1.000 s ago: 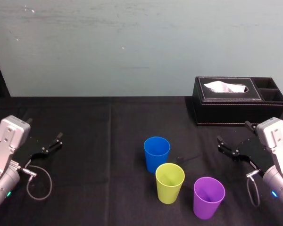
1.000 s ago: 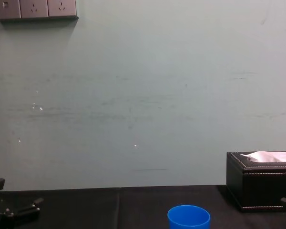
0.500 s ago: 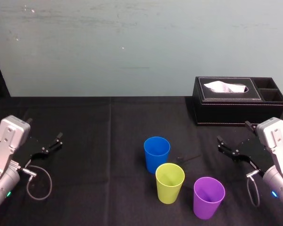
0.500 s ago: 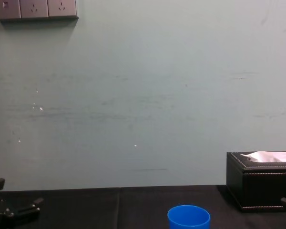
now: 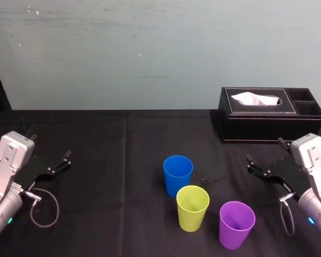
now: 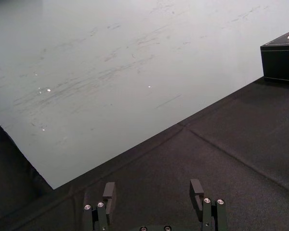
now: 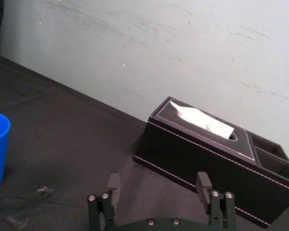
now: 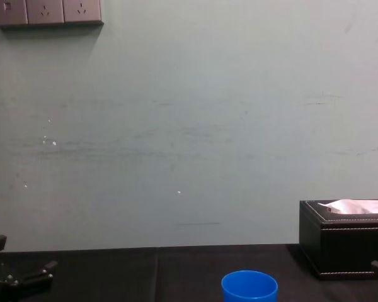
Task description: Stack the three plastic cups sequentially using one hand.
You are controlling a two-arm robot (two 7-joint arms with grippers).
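Blue cup (image 5: 177, 174), yellow-green cup (image 5: 192, 208) and purple cup (image 5: 237, 224) are plain; tissue box (image 5: 257, 127) is black with pale stitching; table (image 5: 112, 166) black; wall (image 5: 150, 53) streaked grey-green.

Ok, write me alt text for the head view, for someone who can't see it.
A blue cup, a yellow-green cup and a purple cup stand upright and unstacked in a diagonal row on a black tablecloth. The left gripper and right gripper rest at either side, fingers open and empty; a black tissue box sits back right.
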